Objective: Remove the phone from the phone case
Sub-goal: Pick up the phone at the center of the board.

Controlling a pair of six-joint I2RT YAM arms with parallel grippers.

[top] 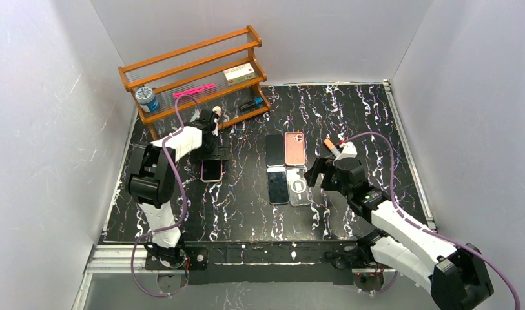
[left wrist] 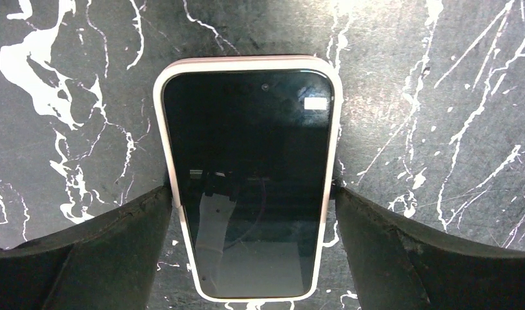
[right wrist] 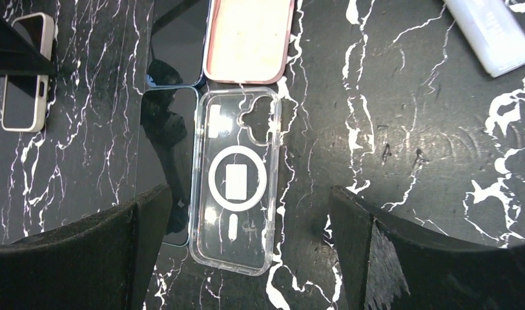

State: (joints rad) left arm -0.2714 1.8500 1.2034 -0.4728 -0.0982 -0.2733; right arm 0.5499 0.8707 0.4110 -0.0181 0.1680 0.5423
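Top view: the phone, in its pale case, lies face up on the counter, directly under the left gripper. The right gripper is well apart from it.

Left wrist: jaws spread, with the fingers just beside the case's long edges.

Right wrist: jaws spread above a clear case. A bare phone and a pink case adjoin it.

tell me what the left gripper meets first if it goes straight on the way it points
Probably the cased phone, lying screen up between the fingers of the left gripper. They straddle its long edges, so the tips may reach the table beside it first; depth is unclear.
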